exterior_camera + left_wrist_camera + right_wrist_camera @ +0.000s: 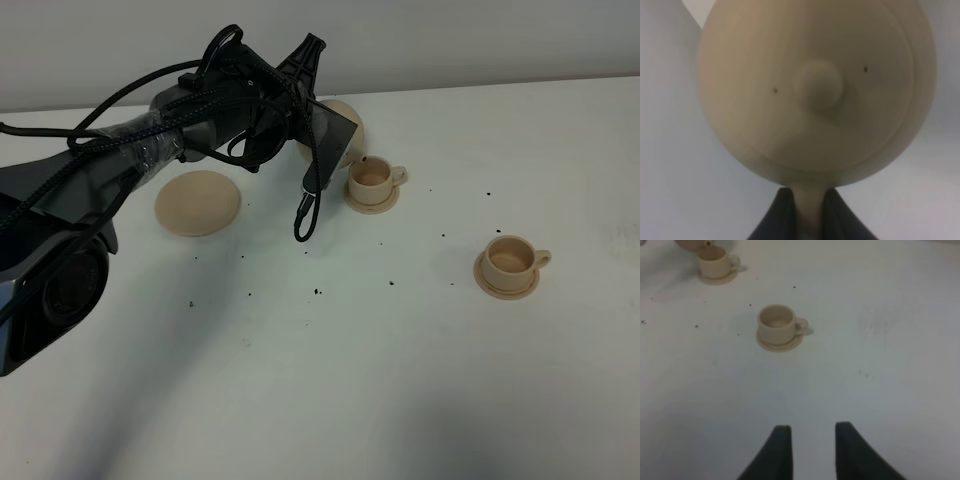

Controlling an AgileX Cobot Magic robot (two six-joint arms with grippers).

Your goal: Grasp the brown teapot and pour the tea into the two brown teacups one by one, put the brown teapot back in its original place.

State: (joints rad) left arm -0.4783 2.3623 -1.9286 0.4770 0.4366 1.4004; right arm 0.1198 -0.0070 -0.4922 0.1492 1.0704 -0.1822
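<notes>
My left gripper (807, 210) is shut on the loop handle of the brown teapot (815, 90), whose knobbed lid fills the left wrist view. From high up, the left gripper (318, 118) holds the teapot (346, 128) in the air, tilted, with its spout just over the nearer brown teacup (372, 180) on its saucer. The second teacup (510, 260) stands on its saucer further right. The original place, a wide round saucer (197, 203), lies bare to the left. My right gripper (811, 445) is open and empty, short of the second teacup (776, 324). The tea is hidden.
Small dark specks are scattered over the white table (330, 380). A loose black cable loop (305, 215) hangs from the left arm over the table. The first teacup (714, 262) and a bit of the teapot (690, 244) show far off in the right wrist view.
</notes>
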